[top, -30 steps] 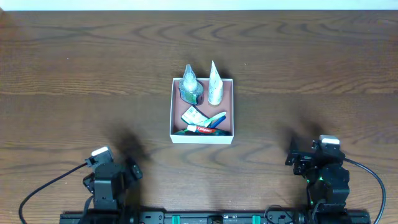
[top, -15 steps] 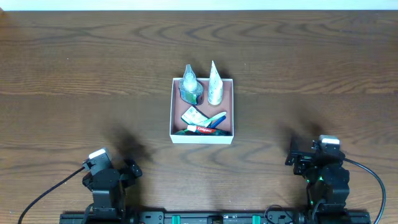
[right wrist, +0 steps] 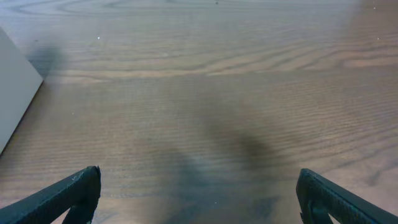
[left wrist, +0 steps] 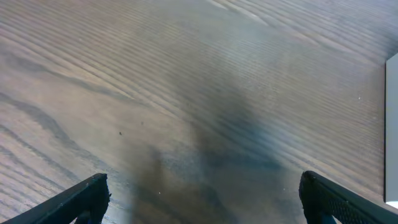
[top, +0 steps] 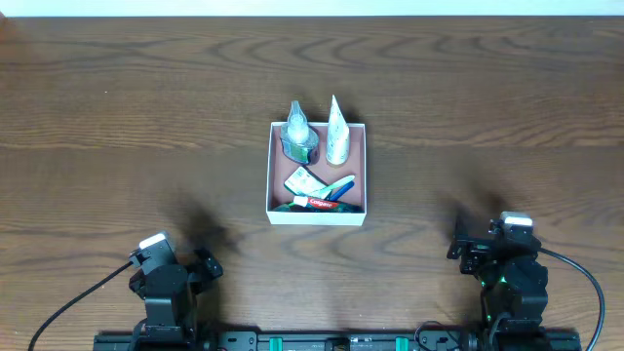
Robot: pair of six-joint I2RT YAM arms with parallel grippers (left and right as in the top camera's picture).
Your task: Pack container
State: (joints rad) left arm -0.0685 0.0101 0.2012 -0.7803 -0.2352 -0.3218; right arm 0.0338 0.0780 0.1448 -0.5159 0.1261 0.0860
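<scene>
The left tool (left wrist: 205,193) hangs low over bare tabletop (top: 117,117), its two dark fingers (left wrist: 87,198) spread wide with only wood grain between them. It grips nothing. The right tool (right wrist: 199,186) is the same: fingers far apart, nothing held, and a soft shadow on the wood beneath.

The container (top: 317,216) sits ahead of both tools, well apart from each. It lies forward and to the right of the left tool, and forward and to the left of the right tool. In the left wrist view only a strip of its white wall shows at the right edge. In the right wrist view a white wall corner shows at the left edge.

From overhead, the container holds several toiletries. On the side farthest from the tools, a clear greenish bottle (top: 297,136) and a white cone-shaped tube (top: 337,136) stand upright, just beside each other. On the side nearer the tools lie a green-and-white packet (top: 304,180), a blue item (top: 341,185) and a tube with a red label (top: 314,203), overlapping in a loose heap. How they stack I cannot tell.
</scene>
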